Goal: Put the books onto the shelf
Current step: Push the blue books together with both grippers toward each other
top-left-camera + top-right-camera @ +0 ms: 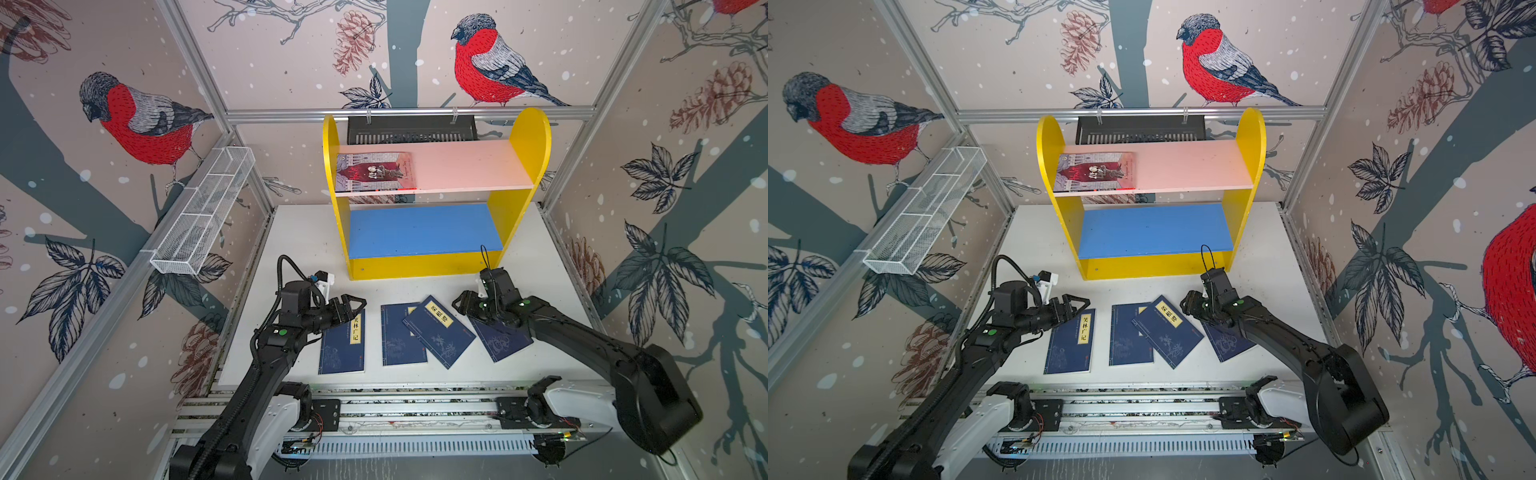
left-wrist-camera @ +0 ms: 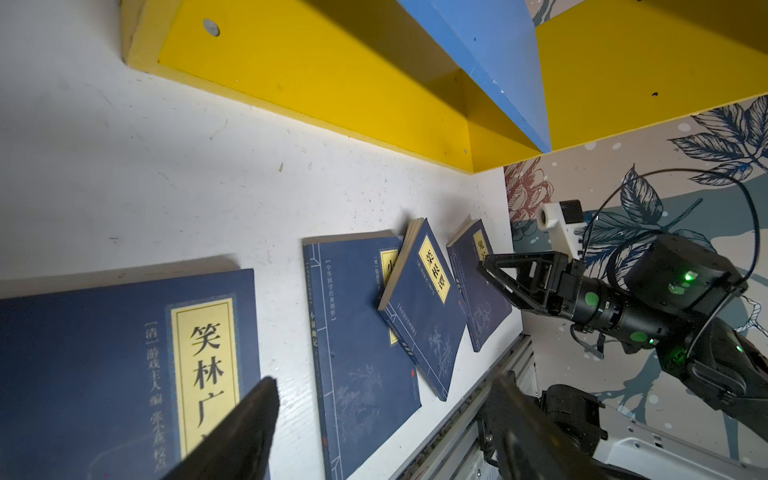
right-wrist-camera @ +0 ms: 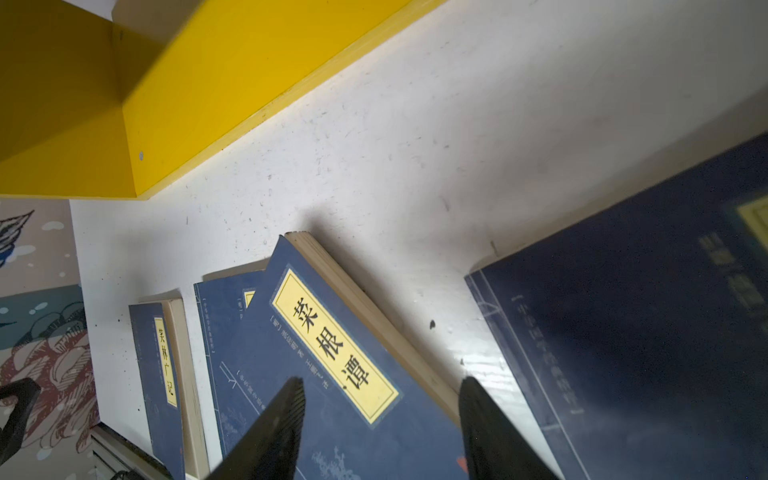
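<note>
White table (image 1: pixel 540 270) carries the yellow shelf (image 1: pixel 528 141) at far centre, w/ pink upper board (image 1: pixel 469 166) and blue lower board (image 1: pixel 424 228). Grey-lilac book (image 1: pixel 376 171) lies flat on the pink board, at its left end, by the left side panel. Four navy books sit in a row on the table, near side of the shelf. Leftmost navy book (image 1: pixel 341 353) is flat and straight, second navy book (image 1: pixel 399 345) flat beside it. Tilted navy book (image 1: pixel 440 332) is skewed, overlapping the second's right part. Rightmost navy book (image 1: pixel 505 345) is skewed too, partly under the R arm (image 1: pixel 582 336). L gripper (image 1: pixel 358 305) is over the leftmost book's far edge, fingers (image 2: pixel 249 419) spread wide, nothing btw them; no contact w/ cover. R gripper (image 1: pixel 459 303) hangs above the gap btw the tilted and rightmost books, fingers (image 3: pixel 286 411) apart, empty.
</note>
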Controlling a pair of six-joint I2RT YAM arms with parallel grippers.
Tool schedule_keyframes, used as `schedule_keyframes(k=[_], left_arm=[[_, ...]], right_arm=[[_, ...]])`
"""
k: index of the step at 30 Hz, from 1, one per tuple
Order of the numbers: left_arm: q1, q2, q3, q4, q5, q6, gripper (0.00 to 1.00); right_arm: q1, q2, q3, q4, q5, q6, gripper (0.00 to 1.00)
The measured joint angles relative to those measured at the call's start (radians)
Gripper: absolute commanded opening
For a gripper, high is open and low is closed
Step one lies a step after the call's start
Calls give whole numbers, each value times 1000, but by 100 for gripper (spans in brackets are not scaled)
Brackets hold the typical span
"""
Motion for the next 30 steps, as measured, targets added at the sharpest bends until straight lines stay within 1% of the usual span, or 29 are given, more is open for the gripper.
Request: schedule_keyframes(k=[3,9,18,21,30], left_arm=[[-1,32,3,16,1,6,80],[-1,45,-2,43,10,6,80],[-11,68,-34,58,14,-53,78],[-40,104,-34,71,-1,-56,77],[-188,224,0,108,-24,-56,75]], right_arm=[[-14,46,34,8,-9,-46,62],[-65,117,57,5,-46,-117,62],[-69,140,19,6,-156,-145,62],[-66,140,-3,4,-168,-145,63],[-56,121,-16,-8,-209,-123,63]])
